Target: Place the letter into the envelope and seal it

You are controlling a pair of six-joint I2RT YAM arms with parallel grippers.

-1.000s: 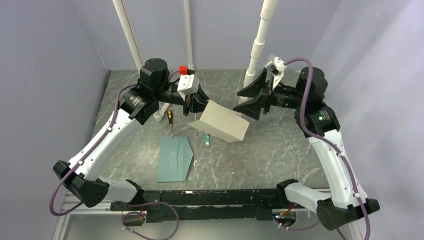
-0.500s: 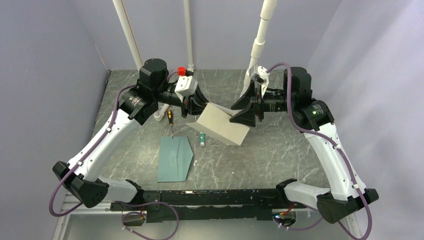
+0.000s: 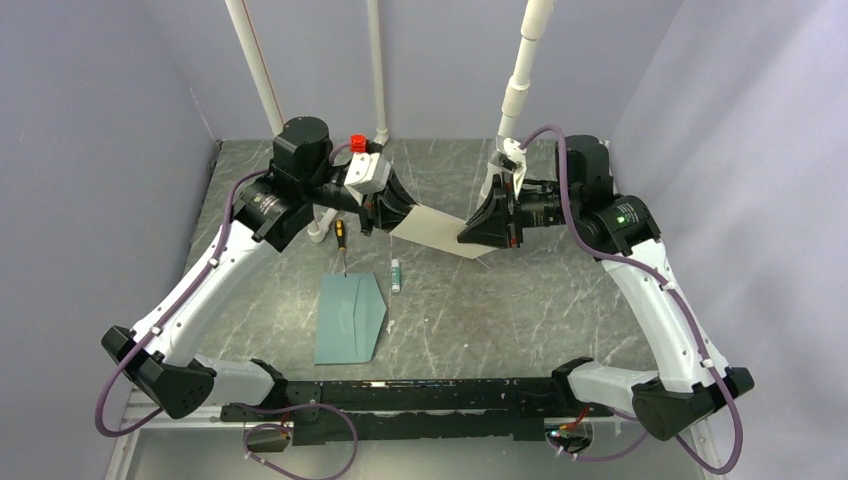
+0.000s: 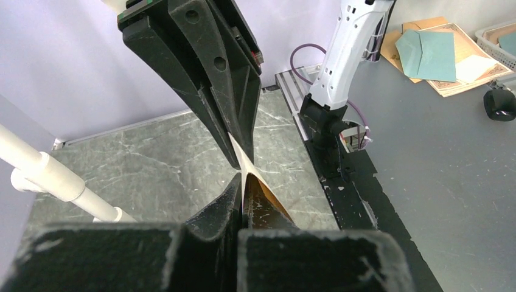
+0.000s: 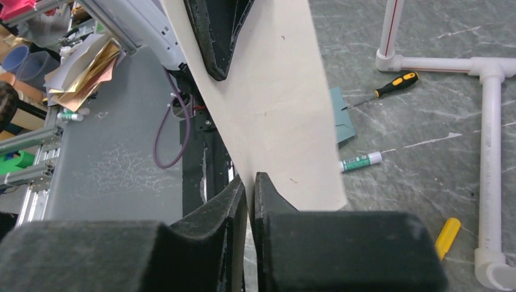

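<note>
The tan letter (image 3: 436, 231) hangs in the air above the table, stretched between both grippers. My left gripper (image 3: 394, 217) is shut on its left end; in the left wrist view the sheet (image 4: 268, 201) runs edge-on out of my closed jaws (image 4: 242, 182). My right gripper (image 3: 470, 233) is shut on the right end, and in the right wrist view the letter (image 5: 274, 103) rises from between its narrow jaws (image 5: 251, 180). The pale teal envelope (image 3: 350, 318) lies flat on the table nearer the bases, flap pointing right, clear of the letter (image 5: 341, 121).
A glue stick (image 3: 397, 274) lies on the table between the letter and the envelope, and a yellow-handled screwdriver behind the envelope. White PVC pipes (image 3: 517, 90) stand at the back. A small yellow object (image 5: 447, 237) lies beside a pipe (image 5: 490, 152) on the table.
My right gripper moved left to the letter's right end and closed on it. The letter swung from a steep tilt to a flatter span between both grippers.
</note>
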